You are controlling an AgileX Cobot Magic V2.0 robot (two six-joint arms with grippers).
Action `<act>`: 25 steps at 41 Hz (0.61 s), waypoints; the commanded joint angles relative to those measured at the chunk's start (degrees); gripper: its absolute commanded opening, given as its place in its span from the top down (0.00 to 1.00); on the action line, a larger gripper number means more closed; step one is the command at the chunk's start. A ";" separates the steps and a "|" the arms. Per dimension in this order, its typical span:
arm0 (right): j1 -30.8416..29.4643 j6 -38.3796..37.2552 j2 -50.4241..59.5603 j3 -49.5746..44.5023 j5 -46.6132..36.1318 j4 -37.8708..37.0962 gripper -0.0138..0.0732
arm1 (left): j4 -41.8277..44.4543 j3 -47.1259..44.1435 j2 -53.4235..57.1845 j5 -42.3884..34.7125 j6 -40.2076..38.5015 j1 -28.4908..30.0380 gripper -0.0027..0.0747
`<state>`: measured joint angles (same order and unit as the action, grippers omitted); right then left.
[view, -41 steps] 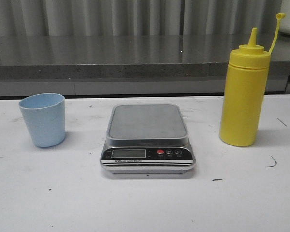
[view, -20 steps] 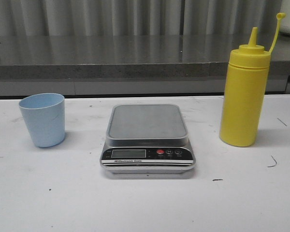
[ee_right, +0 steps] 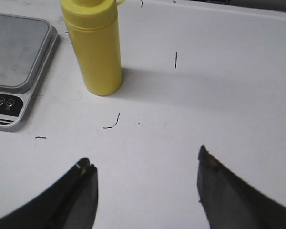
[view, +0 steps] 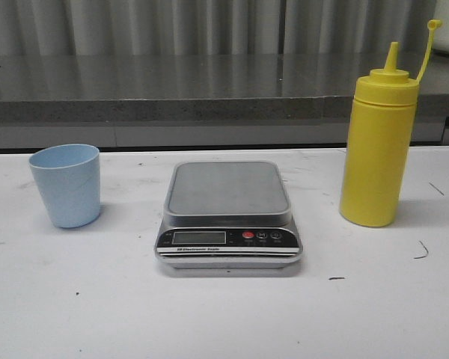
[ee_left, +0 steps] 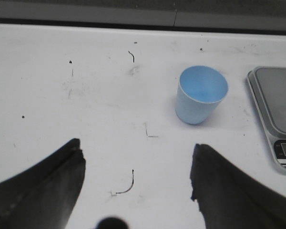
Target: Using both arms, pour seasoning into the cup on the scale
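Nearest to us in the left wrist view, the left hand point(ee_left: 136, 183) hangs above the white counter point(view: 224, 314), its two black fingers point(ee_left: 43, 188) spread wide with nothing between them. The bare surface under it shows a few dark scuff marks point(ee_left: 126, 183). The cup point(ee_left: 200, 94) stands upright beyond the fingers and well apart from them, mouth up, nothing visible inside.

The right wrist view shows the same pose on the other side: the right hand point(ee_right: 145, 186) is poised over the counter, fingers point(ee_right: 231, 191) fully apart and holding nothing. The yellow bottle point(ee_right: 94, 45) stands upright ahead of it, well apart, with the scale point(ee_right: 16, 64) just beside the bottle.

In the front view we see neither arm. The scale point(view: 228, 213) sits at the centre of the counter, its steel platform bare, its black front panel with the display and red button point(view: 248, 235) facing us. The cup point(view: 66, 184) stands on the counter to the left of the scale, apart from it. The yellow bottle point(view: 379, 142) stands to the right of the scale, also apart, its cone nozzle up and its tethered cap point(view: 433, 25) hanging off to the side, uncapped. Behind the counter runs a grey stone ledge point(view: 209, 90), and beyond that a corrugated wall point(view: 209, 26).
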<state>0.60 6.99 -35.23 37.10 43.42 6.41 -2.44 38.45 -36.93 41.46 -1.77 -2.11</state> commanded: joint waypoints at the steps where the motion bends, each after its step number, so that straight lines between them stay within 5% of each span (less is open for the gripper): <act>1: -0.25 0.67 -0.32 1.88 -3.14 0.06 0.28 | -1.78 3.31 -3.40 -2.03 0.02 0.08 0.30; 25: -0.25 0.67 -0.32 1.88 -3.14 0.06 0.28 | -2.66 18.47 -32.79 0.59 0.02 -6.13 0.30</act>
<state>0.60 6.99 -35.23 37.10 43.42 6.41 -4.32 53.24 -66.96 44.18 -1.68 -7.79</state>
